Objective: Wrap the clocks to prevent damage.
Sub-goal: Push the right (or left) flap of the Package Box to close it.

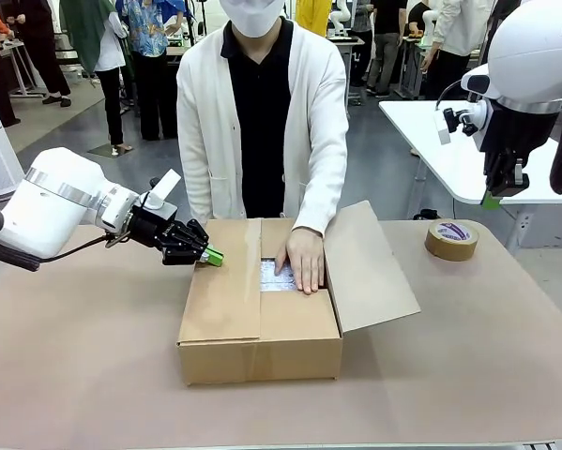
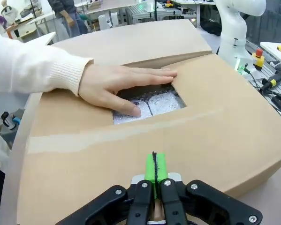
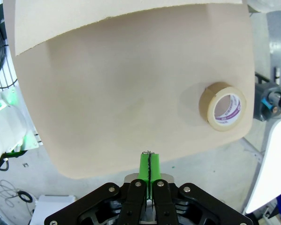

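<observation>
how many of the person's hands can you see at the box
1. The hand lies flat on the wrapped clocks in the cardboard box's opening. The other sleeve runs down behind the box, so that hand is hidden.

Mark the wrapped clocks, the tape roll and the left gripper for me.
wrapped clocks (image 2: 164, 102), left wrist view, on the bare silvery wrap.
tape roll (image 1: 451, 251), front view, on its tan outer wall.
left gripper (image 1: 213, 255), front view, at the tip of its closed green pads.
</observation>
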Robot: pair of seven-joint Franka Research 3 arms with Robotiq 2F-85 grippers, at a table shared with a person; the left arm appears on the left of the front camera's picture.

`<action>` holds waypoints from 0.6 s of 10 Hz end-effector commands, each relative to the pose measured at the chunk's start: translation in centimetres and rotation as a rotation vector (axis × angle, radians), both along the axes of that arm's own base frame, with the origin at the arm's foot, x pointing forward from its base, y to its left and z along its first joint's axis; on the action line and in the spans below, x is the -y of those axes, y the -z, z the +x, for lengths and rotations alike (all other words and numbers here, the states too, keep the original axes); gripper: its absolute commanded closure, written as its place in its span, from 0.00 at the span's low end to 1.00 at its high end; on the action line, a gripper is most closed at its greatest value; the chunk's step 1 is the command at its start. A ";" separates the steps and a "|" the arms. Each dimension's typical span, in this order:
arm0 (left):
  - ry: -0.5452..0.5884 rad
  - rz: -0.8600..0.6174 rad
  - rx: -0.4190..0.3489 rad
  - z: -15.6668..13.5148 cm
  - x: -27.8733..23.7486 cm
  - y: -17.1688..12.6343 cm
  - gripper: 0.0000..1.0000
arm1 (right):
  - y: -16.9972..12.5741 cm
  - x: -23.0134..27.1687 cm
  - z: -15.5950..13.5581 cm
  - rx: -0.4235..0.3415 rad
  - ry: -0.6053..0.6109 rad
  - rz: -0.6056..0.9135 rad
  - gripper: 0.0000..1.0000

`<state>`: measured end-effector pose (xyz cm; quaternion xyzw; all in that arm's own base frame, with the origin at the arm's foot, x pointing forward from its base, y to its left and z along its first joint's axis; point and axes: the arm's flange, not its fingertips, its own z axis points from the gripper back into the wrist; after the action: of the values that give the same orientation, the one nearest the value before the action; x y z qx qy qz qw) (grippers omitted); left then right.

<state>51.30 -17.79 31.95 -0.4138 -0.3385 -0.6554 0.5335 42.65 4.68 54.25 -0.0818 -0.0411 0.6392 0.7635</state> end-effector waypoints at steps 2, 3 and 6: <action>-0.052 0.076 0.018 0.8 -0.6 2.1 1.00 | -0.1 0.0 -0.1 -0.005 0.002 -0.002 0.99; -0.060 0.082 0.021 0.6 -0.7 2.3 1.00 | -0.1 0.0 -0.1 -0.005 0.002 -0.002 0.99; -0.008 0.005 -0.007 0.1 -0.1 0.1 1.00 | -0.1 0.0 -0.1 -0.005 0.002 -0.002 0.99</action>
<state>51.28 -17.76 32.32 -0.4149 -0.3378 -0.6552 0.5333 42.65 4.68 54.25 -0.0818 -0.0411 0.6392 0.7635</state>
